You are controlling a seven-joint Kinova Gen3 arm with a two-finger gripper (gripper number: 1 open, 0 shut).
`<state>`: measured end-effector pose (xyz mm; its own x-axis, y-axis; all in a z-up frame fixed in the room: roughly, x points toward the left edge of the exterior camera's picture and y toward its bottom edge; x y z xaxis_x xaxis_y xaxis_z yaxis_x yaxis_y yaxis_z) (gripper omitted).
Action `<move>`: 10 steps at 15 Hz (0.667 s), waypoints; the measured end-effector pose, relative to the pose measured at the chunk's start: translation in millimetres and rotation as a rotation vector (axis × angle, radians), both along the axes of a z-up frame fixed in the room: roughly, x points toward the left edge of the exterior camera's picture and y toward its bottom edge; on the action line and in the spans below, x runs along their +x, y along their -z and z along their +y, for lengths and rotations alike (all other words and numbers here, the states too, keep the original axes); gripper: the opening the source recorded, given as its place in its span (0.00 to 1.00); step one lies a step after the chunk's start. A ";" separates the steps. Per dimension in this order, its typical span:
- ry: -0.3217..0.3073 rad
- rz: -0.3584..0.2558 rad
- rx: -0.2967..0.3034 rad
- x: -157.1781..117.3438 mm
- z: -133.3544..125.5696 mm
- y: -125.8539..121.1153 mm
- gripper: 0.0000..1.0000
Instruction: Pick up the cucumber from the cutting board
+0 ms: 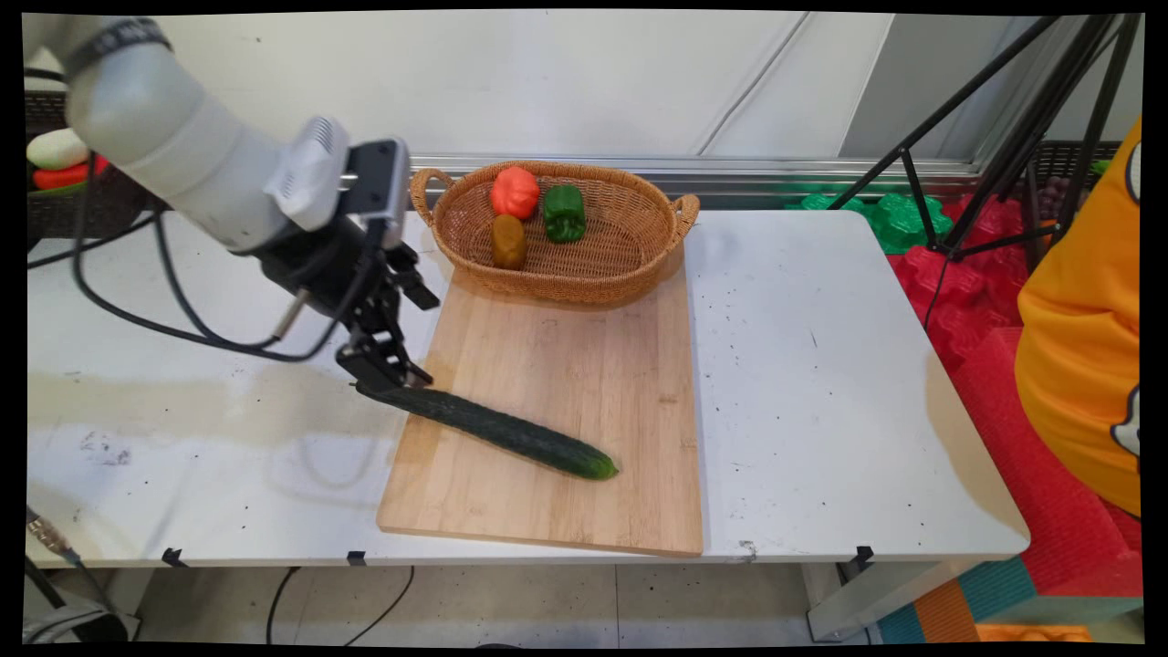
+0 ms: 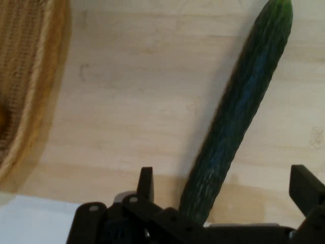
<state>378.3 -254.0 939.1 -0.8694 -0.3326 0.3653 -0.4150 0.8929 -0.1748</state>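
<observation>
Main view shows the white counter [image 1: 821, 365] carrying a wooden cutting board [image 1: 566, 365], with a wicker basket [image 1: 630, 246] at its far end holding an orange pepper [image 1: 515, 192], a green pepper [image 1: 564, 213] and a brownish vegetable [image 1: 508, 241]. A cucumber [image 1: 511, 431] lies slantwise across the board's near left. The gripper [image 1: 388, 370] hovers well above its left tip, jaws wide. Closing so near the tip, they might let it pivot or slip.
</observation>
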 end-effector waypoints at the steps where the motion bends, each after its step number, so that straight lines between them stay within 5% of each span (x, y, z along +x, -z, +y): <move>1: 0.016 -0.005 0.000 -5.1 -2.5 5.4 1.00; 10: 0.175 -0.076 0.009 -43.1 -25.6 66.4 1.00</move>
<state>335.3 -279.5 872.7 -0.9393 -0.1774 0.2937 -0.2395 0.9519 -0.1913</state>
